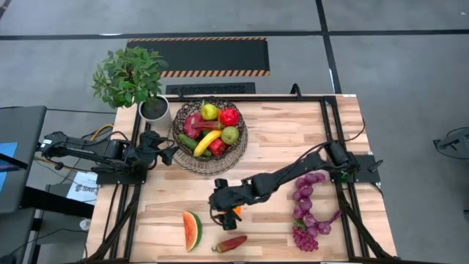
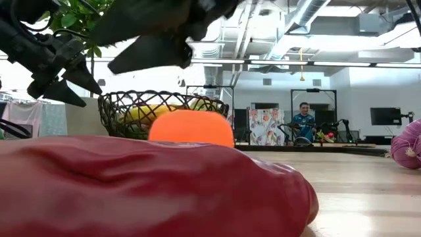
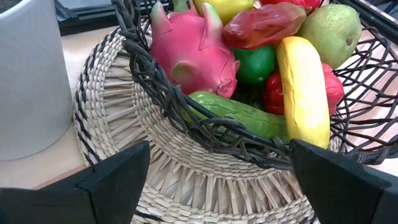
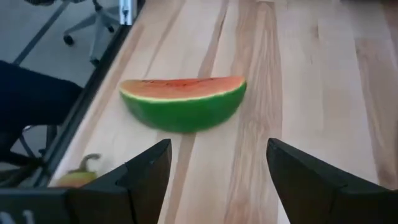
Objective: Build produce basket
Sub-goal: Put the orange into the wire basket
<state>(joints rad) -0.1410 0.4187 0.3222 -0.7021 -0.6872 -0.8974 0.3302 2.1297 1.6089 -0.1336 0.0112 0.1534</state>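
Going for the watermelon (image 4: 183,102) next, basket (image 1: 209,163) already mostly full.
Right hand (image 4: 217,171) partly open, empty, facing the slice lying on the surface; needs lowering and closing. Left hand (image 3: 217,180) open by basket.

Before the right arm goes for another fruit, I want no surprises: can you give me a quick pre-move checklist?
1. Right gripper open: ok.
2. Watermelon slice ahead of it, lying free on the table: ok.
3. Orange clear of the right gripper: cannot tell, half hidden beneath it.
4. Left gripper open, waiting beside the basket: ok.
5. Room in basket: cannot tell, already piled high.
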